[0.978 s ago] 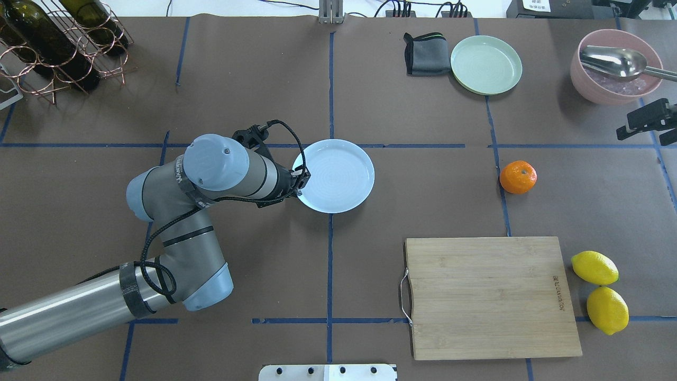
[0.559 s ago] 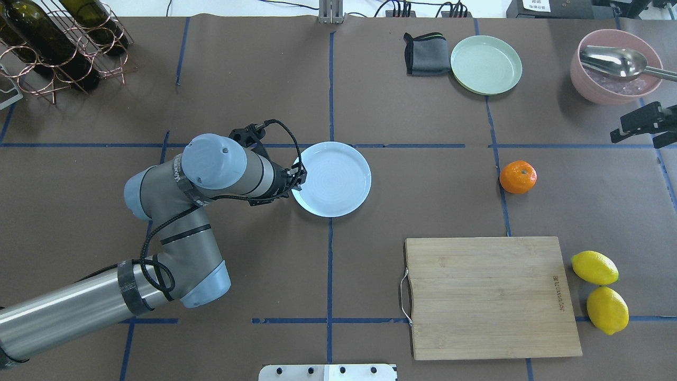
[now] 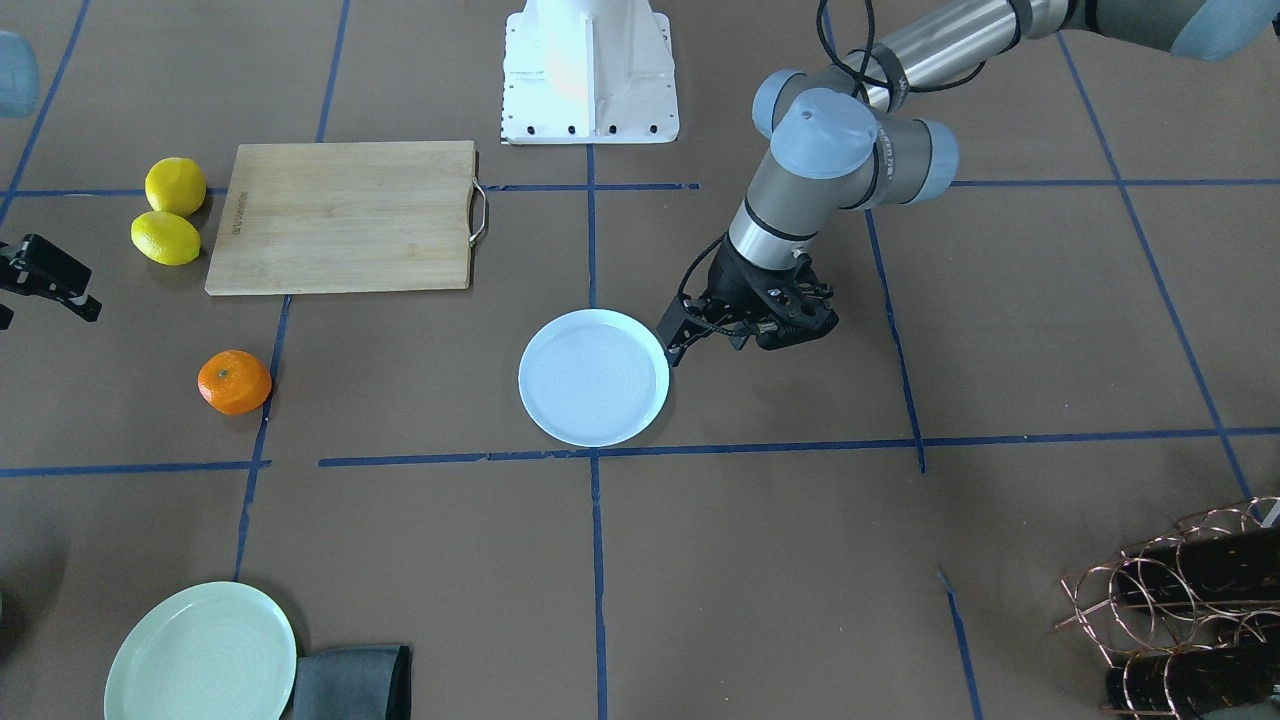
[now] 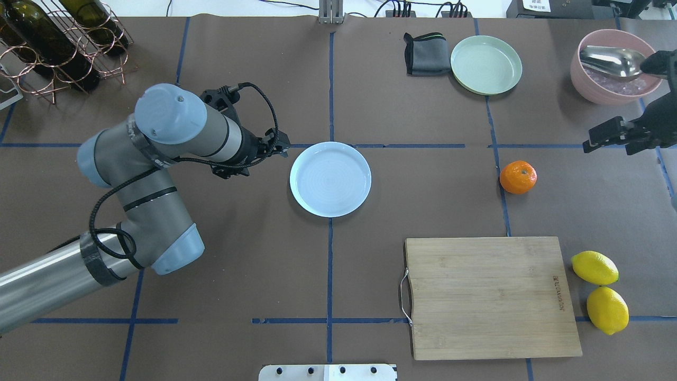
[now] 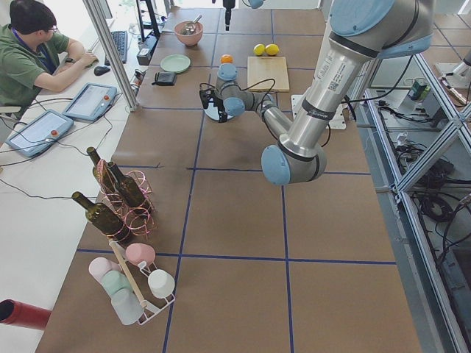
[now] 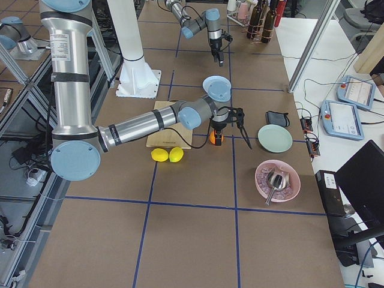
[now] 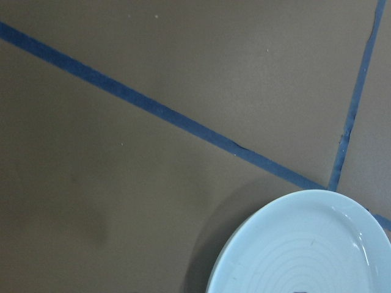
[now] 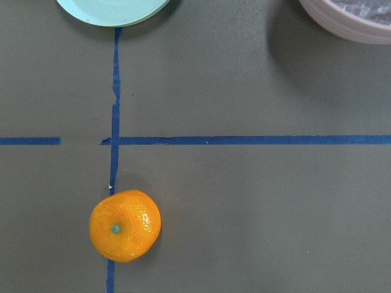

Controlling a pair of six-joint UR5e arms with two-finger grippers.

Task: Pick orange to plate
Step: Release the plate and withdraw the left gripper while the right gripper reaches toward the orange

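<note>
The orange (image 4: 518, 177) lies on the brown mat right of centre, also seen as the orange (image 3: 234, 382) and the orange (image 8: 124, 225), on a blue tape line. The pale bluish-white plate (image 4: 330, 179) lies flat and empty at mid-table, and shows again as the plate (image 3: 594, 376) and the plate's rim (image 7: 256, 244). My left gripper (image 4: 280, 144) hangs just off the plate's left rim, apart from it, and looks open and empty. My right gripper (image 4: 613, 143) hovers open above the mat, beyond and to the right of the orange.
A wooden cutting board (image 4: 489, 296) and two lemons (image 4: 594, 267) lie nearer me on the right. At the far side are a green plate (image 4: 486, 64), a grey cloth (image 4: 423, 54), a pink bowl with a spoon (image 4: 597, 84) and a bottle rack (image 4: 58, 42).
My left gripper let go of the plate's rim and drew back to the left. The plate slid slightly left, then stayed. My right gripper came further in from the right edge.
</note>
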